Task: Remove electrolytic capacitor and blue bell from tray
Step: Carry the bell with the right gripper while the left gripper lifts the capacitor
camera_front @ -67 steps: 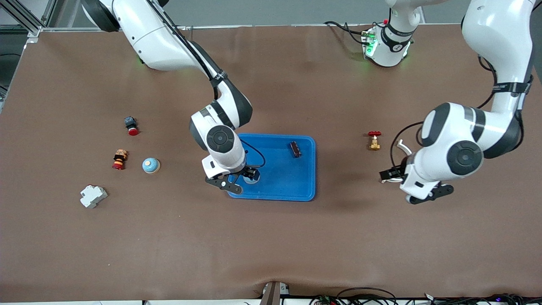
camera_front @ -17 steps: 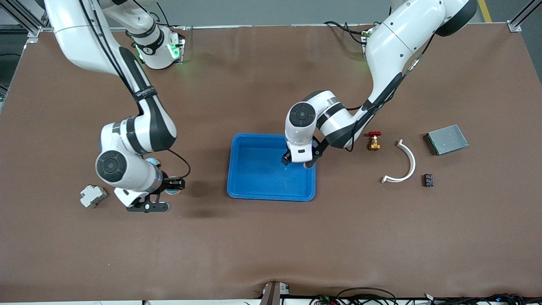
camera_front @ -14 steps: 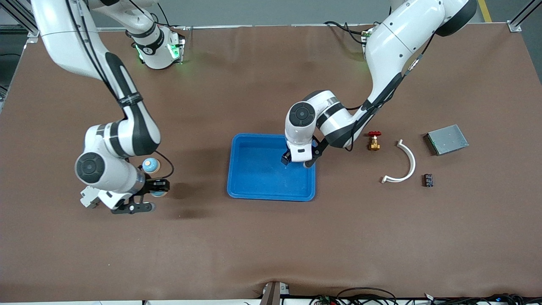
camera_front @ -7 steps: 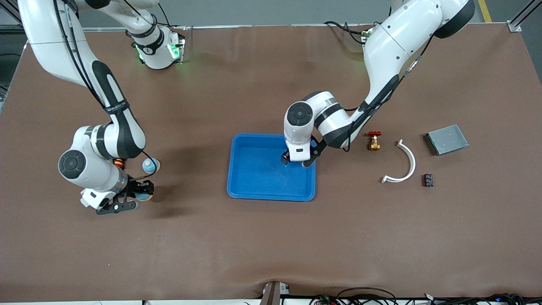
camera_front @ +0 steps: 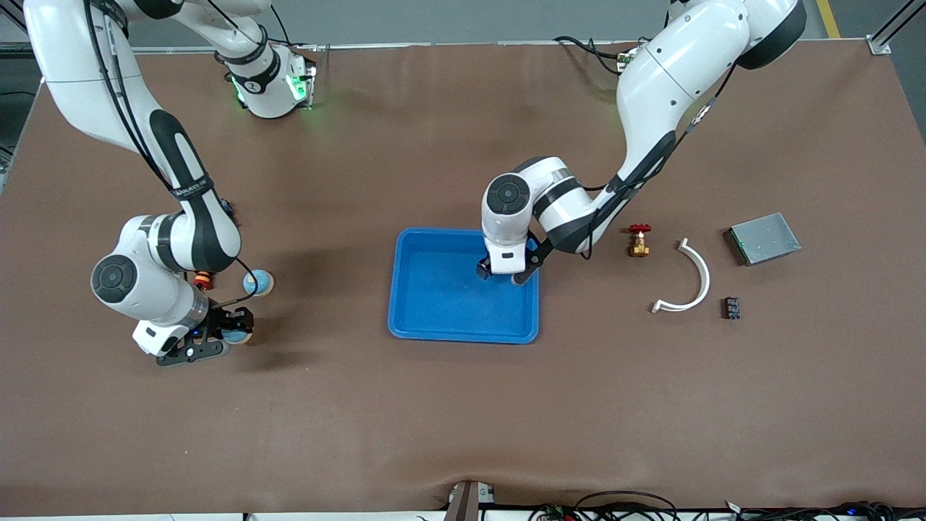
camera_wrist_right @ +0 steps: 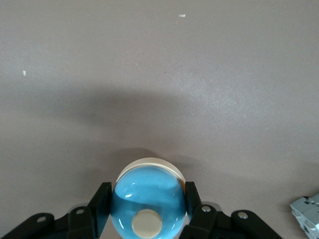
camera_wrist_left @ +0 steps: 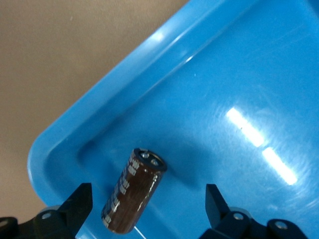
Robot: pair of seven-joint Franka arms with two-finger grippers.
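A dark brown capacitor [camera_wrist_left: 133,191] lies on its side in a corner of the blue tray [camera_front: 441,318], also seen in the left wrist view [camera_wrist_left: 209,74]. My left gripper [camera_front: 500,273] is low in the tray, open, its fingers [camera_wrist_left: 79,204] apart on either side of the capacitor; in the left wrist view the gripper [camera_wrist_left: 147,211] does not touch it. The hand hides the capacitor in the front view. My right gripper [camera_front: 223,335] is shut on a blue bell [camera_wrist_right: 148,204] low over the table, toward the right arm's end.
A second blue bell [camera_front: 257,282] and a red-orange button [camera_front: 203,279] sit beside the right gripper. A grey-white breaker [camera_wrist_right: 306,211] lies close by. A brass valve [camera_front: 639,240], white arc [camera_front: 689,278], grey box [camera_front: 764,237] and another small dark capacitor [camera_front: 732,307] lie toward the left arm's end.
My right gripper has carried the blue bell away from the tray toward the right arm's end of the table. My left gripper has moved from the left arm's end of the table down into the tray.
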